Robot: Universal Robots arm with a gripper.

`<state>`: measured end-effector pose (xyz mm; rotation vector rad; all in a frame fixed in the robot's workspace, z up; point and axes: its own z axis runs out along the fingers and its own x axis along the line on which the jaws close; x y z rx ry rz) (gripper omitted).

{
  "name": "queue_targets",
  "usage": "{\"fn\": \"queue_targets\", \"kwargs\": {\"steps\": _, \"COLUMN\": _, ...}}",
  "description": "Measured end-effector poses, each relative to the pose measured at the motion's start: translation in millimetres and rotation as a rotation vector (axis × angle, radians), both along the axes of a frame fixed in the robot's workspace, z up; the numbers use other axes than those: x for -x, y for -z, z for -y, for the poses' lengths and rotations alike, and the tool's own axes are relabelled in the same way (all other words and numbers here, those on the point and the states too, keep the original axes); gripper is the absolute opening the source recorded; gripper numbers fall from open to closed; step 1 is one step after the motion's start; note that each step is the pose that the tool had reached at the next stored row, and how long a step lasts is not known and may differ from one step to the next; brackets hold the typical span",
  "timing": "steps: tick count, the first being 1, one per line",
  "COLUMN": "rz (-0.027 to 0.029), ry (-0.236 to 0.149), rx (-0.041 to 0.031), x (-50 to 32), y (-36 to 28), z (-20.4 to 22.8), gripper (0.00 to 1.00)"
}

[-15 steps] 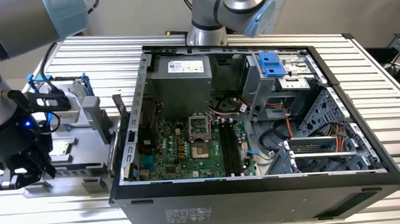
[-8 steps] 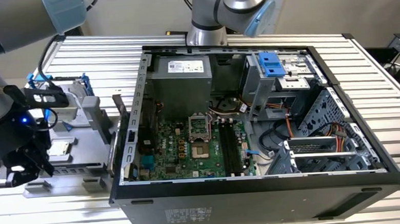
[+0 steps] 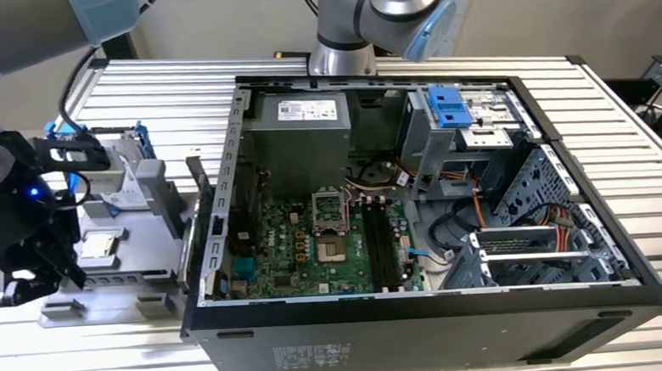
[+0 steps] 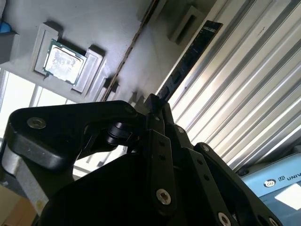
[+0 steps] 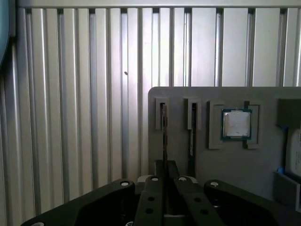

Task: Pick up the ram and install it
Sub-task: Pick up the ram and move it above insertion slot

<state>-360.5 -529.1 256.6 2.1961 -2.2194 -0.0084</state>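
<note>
The ram (image 5: pixel 163 129) is a thin dark stick standing on edge, in line with a slot of the grey holder (image 5: pixel 225 165). In the second wrist view the ram (image 4: pixel 188 59) runs as a long dark strip away from my fingertips. My gripper (image 5: pixel 164 170) is shut on the near end of the ram, one black finger on each side. In the exterior view my gripper (image 3: pixel 16 283) hangs low at the left end of the holder (image 3: pixel 143 272), well to the left of the open computer case (image 3: pixel 609 303).
A second thin stick (image 5: pixel 192 134) stands in the neighbouring slot. A square CPU chip (image 5: pixel 236 125) lies in a recess of the holder. A blue-handled drive (image 3: pixel 114 154) stands at the holder's back. Inside the case, the motherboard (image 3: pixel 294 251) has long dark memory slots (image 3: pixel 385 242). A ribbed metal table (image 3: pixel 145 93) lies underneath.
</note>
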Motion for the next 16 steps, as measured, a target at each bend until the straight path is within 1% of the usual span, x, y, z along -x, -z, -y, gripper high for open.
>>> {"fn": "queue_targets", "kwargs": {"steps": 10, "rz": 0.0001, "ry": 0.000, "rx": -0.0009, "x": 0.1, "y": -9.0, "z": -0.1, "gripper": 0.00}}
{"fn": "queue_targets", "kwargs": {"steps": 16, "rz": 0.0000, "ry": 0.000, "rx": -0.0010, "x": 0.1, "y": -17.6, "z": -0.1, "gripper": 0.00}}
